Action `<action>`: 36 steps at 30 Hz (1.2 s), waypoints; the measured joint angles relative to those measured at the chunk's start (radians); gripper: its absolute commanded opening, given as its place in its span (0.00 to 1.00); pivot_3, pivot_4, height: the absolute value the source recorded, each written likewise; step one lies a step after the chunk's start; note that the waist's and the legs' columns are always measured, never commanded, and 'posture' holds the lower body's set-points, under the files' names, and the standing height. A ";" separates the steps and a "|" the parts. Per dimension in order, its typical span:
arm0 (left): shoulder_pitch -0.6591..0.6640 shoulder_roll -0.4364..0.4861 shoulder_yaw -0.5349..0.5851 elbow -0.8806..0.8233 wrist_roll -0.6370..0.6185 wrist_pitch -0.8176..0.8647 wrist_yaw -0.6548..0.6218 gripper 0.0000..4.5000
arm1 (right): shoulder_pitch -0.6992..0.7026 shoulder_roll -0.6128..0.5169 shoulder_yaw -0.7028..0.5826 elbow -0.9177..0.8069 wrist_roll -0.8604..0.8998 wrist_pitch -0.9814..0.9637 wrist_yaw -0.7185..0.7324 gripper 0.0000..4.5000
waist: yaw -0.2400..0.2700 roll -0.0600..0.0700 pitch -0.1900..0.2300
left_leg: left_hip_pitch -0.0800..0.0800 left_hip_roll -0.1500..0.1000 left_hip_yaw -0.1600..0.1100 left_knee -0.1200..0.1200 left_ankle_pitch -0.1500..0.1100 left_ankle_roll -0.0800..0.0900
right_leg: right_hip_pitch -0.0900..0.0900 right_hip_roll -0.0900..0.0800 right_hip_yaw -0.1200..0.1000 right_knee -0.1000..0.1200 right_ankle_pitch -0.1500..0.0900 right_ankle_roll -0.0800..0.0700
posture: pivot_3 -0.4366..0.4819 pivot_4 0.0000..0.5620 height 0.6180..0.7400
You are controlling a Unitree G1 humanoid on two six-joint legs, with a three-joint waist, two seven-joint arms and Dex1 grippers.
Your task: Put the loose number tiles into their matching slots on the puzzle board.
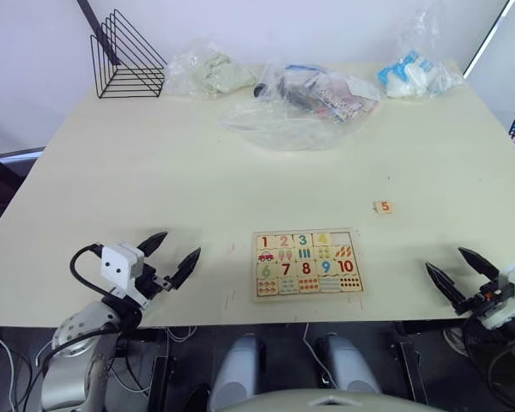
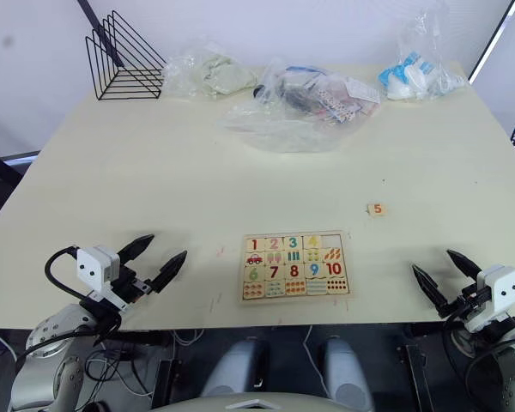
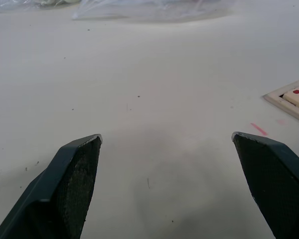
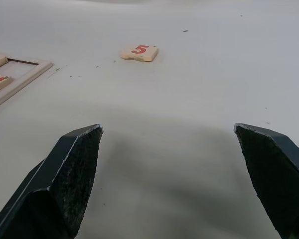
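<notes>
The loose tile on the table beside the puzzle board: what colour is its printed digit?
Red, a 5 on the pale-wood loose tile; clearest in the right wrist view.

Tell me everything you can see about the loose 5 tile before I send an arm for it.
The 5 tile is a small, flat, pale-wood piece with a red 5 printed on its upper face. Its outline is roughly square, with a notched, uneven near edge in the right wrist view. It lies flat, digit up, on the bare table, apart from the puzzle board, beyond it and to its right. Nothing touches it; it lies ahead of the open right gripper.
</notes>
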 measured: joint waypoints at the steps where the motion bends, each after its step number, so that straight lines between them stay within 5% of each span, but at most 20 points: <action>1: -0.001 0.000 0.000 0.002 0.000 0.000 -0.002 1.00 | -0.001 0.000 0.001 0.000 -0.001 0.000 0.000 0.98 | 0.000 0.000 0.000 | 0.000 0.000 0.000 0.000 0.000 0.000 | 0.000 0.000 0.000 0.000 0.000 0.000 | 0.48 0.27 1.00; 23: -0.047 0.067 0.000 0.081 0.000 -0.054 -0.126 1.00 | -0.024 -0.045 0.066 -0.045 0.003 0.028 0.030 0.98 | 0.000 0.000 0.000 | 0.001 0.000 0.001 0.000 0.000 0.000 | 0.000 0.000 0.000 0.000 0.000 0.000 | 0.48 0.27 1.00; 36: -0.154 0.200 -0.032 0.197 -0.033 -0.111 -0.422 1.00 | -0.312 -0.206 0.168 0.174 -0.061 0.089 0.154 0.98 | -0.001 0.000 0.000 | 0.000 0.000 0.005 0.000 0.000 0.000 | 0.000 0.000 0.000 0.000 0.000 0.000 | 0.48 0.27 1.00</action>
